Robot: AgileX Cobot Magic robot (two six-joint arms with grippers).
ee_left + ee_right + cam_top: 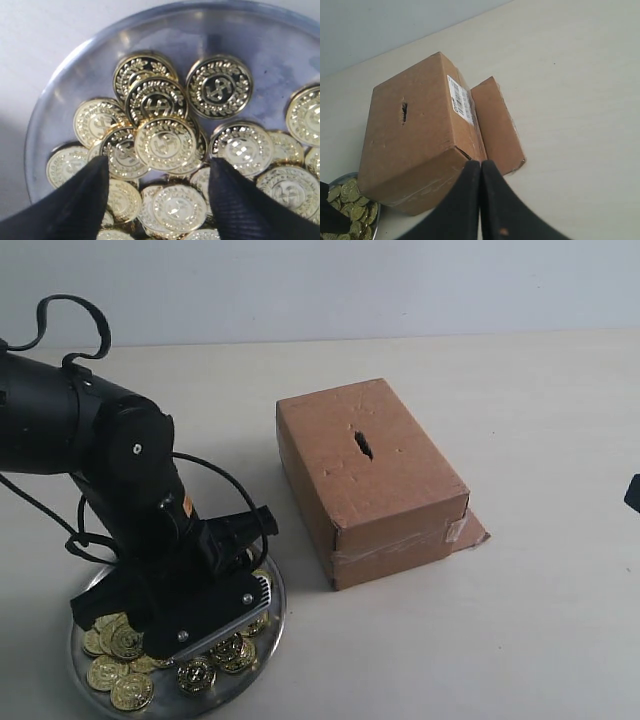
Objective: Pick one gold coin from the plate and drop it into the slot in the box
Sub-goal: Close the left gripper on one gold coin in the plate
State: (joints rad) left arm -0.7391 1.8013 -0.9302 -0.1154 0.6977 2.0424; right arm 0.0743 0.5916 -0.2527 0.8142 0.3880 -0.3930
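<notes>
The silver plate (pixel 273 612) lies at the front left with a heap of gold coins (pixel 122 682) in it. My left gripper (pixel 159 160) hangs open just above that heap. Its two black fingers (pixel 80 202) stand either side of one coin (pixel 180 207) lying flat on the heap, and nothing is held. The brown cardboard box (pixel 385 490) stands to the right of the plate, with the dark box slot (pixel 363 443) in its top face. Well to the box's right and above the table, my right gripper (pixel 480 163) is shut and empty.
A cardboard flap (pixel 470 530) sticks out flat on the table at the box's front right corner. The left arm (pixel 120 460) and its cable loop over the plate's rear half. Pale tabletop lies around the box.
</notes>
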